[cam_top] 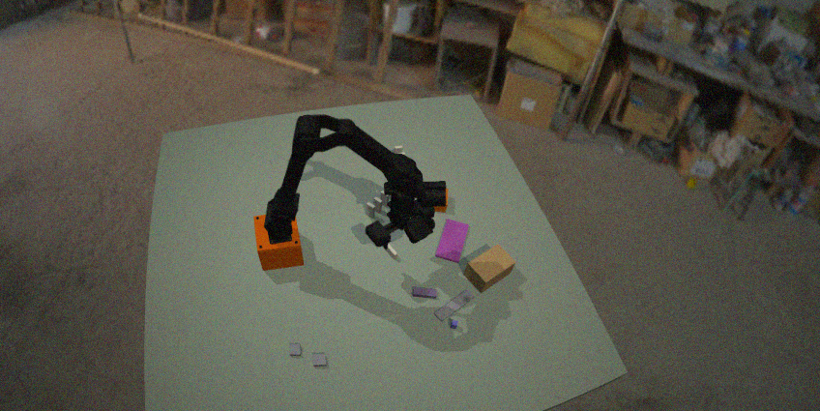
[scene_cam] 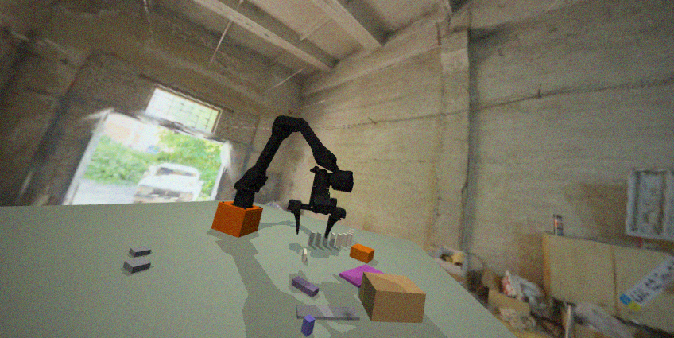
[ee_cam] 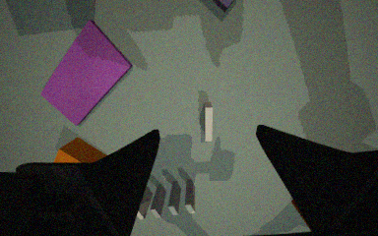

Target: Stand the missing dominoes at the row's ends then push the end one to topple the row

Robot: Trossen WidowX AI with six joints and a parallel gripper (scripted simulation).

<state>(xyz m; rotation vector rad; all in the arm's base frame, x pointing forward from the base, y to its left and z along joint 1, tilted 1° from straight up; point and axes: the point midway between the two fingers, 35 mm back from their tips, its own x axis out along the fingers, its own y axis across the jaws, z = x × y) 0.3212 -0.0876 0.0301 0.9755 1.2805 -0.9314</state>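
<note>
A row of several pale dominoes stands behind the gripper, partly hidden by the arm in the top view and by the left finger in the wrist view. A loose pale domino lies on the table, apart from the near end of the row. My gripper is wide open and empty, pointing down above the table. In the wrist view the loose domino shows between the two fingertips, well below them.
An orange block, a magenta slab and a tan box stand right of the row. A purple bar, a grey plate and a blue block lie nearer the front.
</note>
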